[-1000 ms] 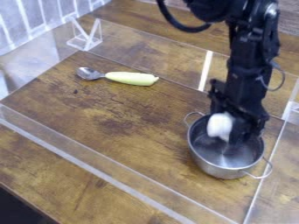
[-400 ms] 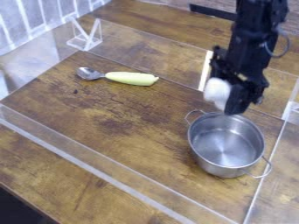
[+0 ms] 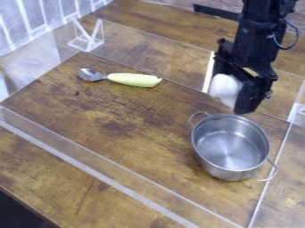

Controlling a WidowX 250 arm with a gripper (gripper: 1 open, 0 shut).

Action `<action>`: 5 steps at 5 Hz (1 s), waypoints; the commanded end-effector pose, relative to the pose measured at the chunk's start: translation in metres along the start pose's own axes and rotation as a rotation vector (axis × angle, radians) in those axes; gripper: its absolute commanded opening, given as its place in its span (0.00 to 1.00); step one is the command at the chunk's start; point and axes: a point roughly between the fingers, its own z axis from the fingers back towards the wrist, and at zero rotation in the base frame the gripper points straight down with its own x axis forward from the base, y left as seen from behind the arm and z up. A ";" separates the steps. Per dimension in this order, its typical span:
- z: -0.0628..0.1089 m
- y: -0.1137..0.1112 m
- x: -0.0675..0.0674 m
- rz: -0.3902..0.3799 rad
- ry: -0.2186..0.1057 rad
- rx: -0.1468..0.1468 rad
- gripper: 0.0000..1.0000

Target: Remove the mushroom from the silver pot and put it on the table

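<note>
The silver pot stands on the brown wooden table at the right, and its inside shows only bare steel. Above and behind the pot's far rim hangs my gripper, pointing straight down. The mushroom shows as a white lump at the left side of the fingers, held off the tabletop. Its rounded white cap is visible. The black fingers close around it, so the gripper reads as shut on the mushroom.
A spoon with a yellow-green handle lies at the back left of the table. Clear acrylic walls edge the tabletop. A clear stand sits beyond the far wall.
The gripper has lifted out of the pot with the mushroom and moved up and slightly back. The pot is left with nothing in it.
</note>
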 end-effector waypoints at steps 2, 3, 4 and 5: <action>0.026 -0.006 0.007 0.083 -0.092 -0.002 0.00; 0.029 -0.006 -0.008 0.034 -0.088 -0.002 0.00; 0.056 0.000 -0.029 -0.011 -0.099 0.025 0.00; 0.066 0.007 -0.049 -0.069 -0.105 0.046 0.00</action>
